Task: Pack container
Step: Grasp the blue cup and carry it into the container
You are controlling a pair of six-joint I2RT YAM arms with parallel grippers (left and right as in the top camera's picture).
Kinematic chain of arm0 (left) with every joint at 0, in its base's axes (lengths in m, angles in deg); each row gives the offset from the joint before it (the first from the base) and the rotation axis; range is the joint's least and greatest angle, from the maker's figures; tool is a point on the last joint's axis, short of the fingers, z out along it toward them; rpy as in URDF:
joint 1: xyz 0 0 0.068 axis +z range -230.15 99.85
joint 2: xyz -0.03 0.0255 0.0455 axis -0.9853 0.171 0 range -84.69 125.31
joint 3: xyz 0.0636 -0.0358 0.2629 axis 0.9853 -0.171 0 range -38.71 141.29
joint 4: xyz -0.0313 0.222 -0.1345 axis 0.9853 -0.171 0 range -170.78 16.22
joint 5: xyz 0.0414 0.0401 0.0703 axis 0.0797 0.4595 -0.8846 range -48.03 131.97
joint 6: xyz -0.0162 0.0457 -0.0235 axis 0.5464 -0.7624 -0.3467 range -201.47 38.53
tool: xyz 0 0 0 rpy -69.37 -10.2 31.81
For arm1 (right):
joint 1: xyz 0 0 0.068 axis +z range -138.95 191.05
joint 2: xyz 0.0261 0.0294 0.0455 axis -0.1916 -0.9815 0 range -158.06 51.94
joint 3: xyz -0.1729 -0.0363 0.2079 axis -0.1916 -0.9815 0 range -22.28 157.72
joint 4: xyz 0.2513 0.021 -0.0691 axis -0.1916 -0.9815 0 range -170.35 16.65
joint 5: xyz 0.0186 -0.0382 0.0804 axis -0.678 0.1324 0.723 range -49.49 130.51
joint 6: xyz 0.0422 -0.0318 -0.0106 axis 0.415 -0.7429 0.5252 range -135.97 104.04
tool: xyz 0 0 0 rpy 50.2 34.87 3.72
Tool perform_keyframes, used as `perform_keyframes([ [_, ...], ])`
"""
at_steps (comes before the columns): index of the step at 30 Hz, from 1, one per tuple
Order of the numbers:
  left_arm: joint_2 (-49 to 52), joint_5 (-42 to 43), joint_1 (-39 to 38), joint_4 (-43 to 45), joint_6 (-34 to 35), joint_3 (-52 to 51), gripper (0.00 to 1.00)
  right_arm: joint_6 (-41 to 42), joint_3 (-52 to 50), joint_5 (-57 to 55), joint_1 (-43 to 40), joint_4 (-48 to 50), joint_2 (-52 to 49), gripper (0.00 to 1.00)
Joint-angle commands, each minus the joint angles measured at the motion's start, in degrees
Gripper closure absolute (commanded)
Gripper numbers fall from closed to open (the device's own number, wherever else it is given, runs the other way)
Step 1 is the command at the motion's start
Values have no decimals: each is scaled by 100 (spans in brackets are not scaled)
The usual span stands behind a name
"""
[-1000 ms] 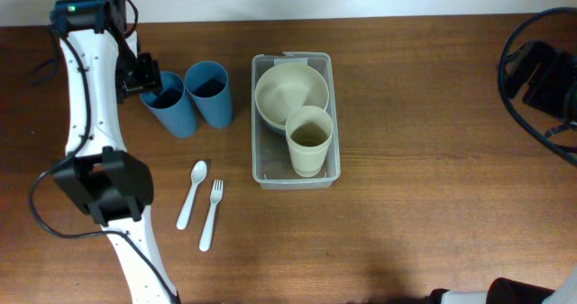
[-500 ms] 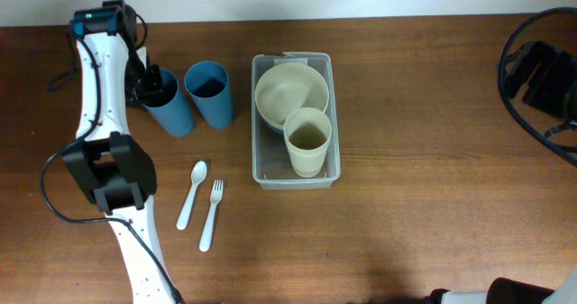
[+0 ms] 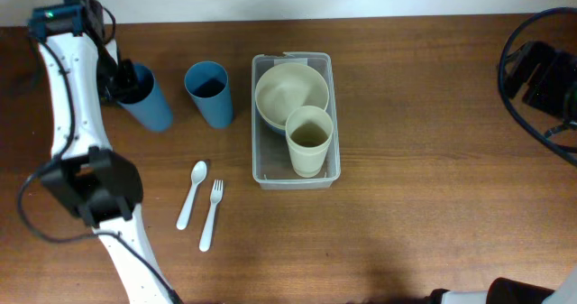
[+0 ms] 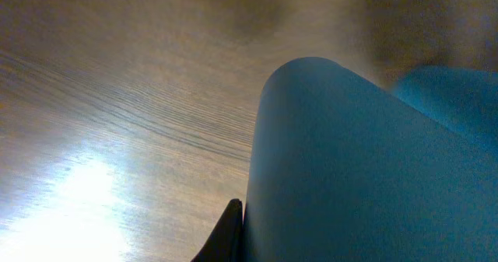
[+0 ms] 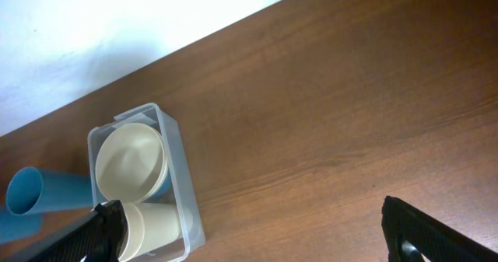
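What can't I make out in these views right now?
Left cup inside: left gripper covers it overhead; its wall fills the left wrist view.
Right gripper: only fingertips in its wrist view; overhead, a dark shape at the edge.
Under the bowl in the container: hidden, every view.

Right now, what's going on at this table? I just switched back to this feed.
The left gripper grips one blue cup at its rim at the far left. The cup is tilted and stands apart from the second blue cup. The container already holds a cream bowl and a cream cup. A white spoon and fork lie on the table beside it, not yet packed. The right gripper is open, off to the right, holding nothing.
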Motion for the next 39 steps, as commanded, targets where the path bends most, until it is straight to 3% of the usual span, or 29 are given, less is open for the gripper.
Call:
perform_keyframes([
  [1, -1486, -2, -511, -24, -15, 140, 98, -39, 42, -13, -44, 17, -4, 1],
  [7, -2739, -22, -1773, -11, -33, 140, 98, -39, 42, -13, -44, 17, -4, 1],
  [14, -2813, -107, -3086, -22, -33, -20, 98, -39, 42, -13, -44, 17, -4, 1],
  [39, -1558, -39, -3484, 595, 13, -2009, 99, -39, 42, -13, -44, 17, -4, 1],
])
